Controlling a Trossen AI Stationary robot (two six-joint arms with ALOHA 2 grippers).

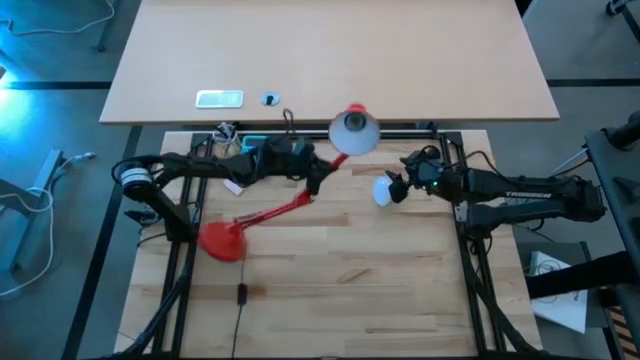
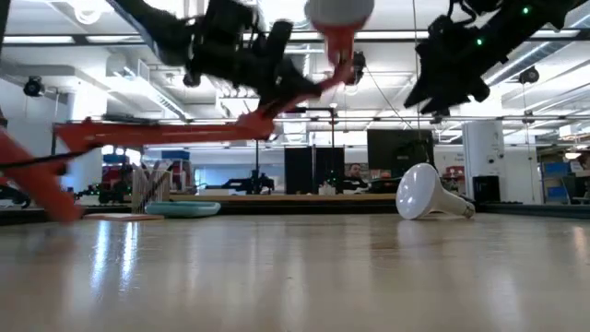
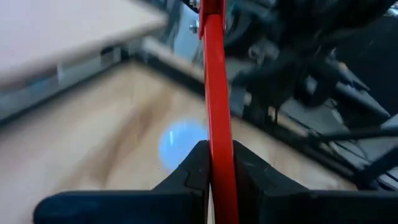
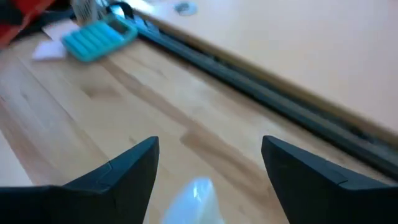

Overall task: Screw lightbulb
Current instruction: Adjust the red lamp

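While your left gripper (image 1: 313, 178) sits at the table's far side, about eleven o'clock from the table's centre in the high view, its two fingers (image 3: 193, 171) are clamped on the red lamp arm (image 3: 214, 93), which runs straight up between them in the left wrist view. You can follow that arm in the high view down to the round red lamp base (image 1: 222, 242) at about eight o'clock from the gripper, tilted and lifted off the wooden table (image 1: 340, 290), and up to the lamp shade (image 1: 353, 132) at about one o'clock from the gripper, by the table's far edge. From the low view you see the shade (image 2: 339, 13) raised high above the tabletop.

Moving right, the lightbulb (image 1: 383, 191) lies at about four o'clock from the shade and apart from it. In the low view the lightbulb (image 2: 424, 194) rests on its side on the table, dome toward the lamp, narrow neck pointing away.

Your right gripper (image 1: 399, 186) is just to the bulb's three o'clock side in the high view and hangs above it in the low view (image 2: 442, 83), not touching. Its fingers (image 4: 124, 168) stand wide apart with nothing between them, and the bulb (image 4: 196, 199) shows pale below the gap.

A teal object (image 4: 99, 38) lies near the table's far rail, on the left arm's side.
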